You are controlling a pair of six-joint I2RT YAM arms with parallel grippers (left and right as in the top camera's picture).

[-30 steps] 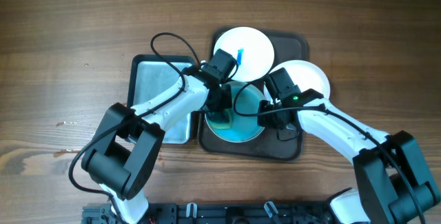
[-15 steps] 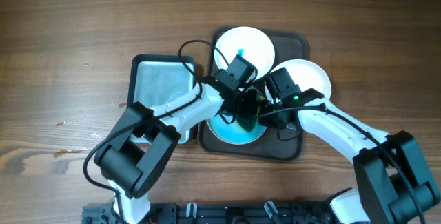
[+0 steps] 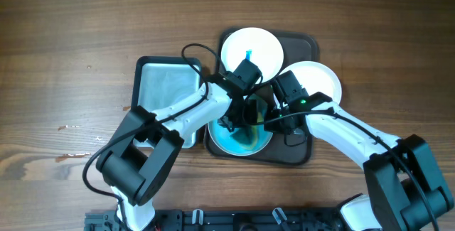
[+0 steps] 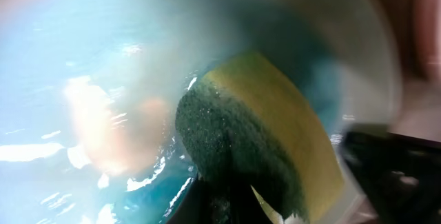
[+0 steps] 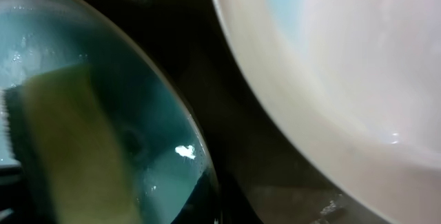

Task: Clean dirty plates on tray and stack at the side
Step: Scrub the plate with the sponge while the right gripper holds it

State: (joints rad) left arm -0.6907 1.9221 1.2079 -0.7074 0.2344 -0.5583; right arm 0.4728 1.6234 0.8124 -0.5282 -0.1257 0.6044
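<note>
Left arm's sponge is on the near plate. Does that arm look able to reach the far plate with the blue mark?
Probably yes. The far plate lies mostly uncovered on the tray just beyond the left gripper, which is shut on the sponge. The right gripper sits aside, not between them.

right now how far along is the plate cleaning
Done: the right plate looks plain white. In hand: the left gripper holds a sponge on the front plate, awash in blue. Left: the back plate with its blue smear, then stacking; nothing is stacked.
</note>
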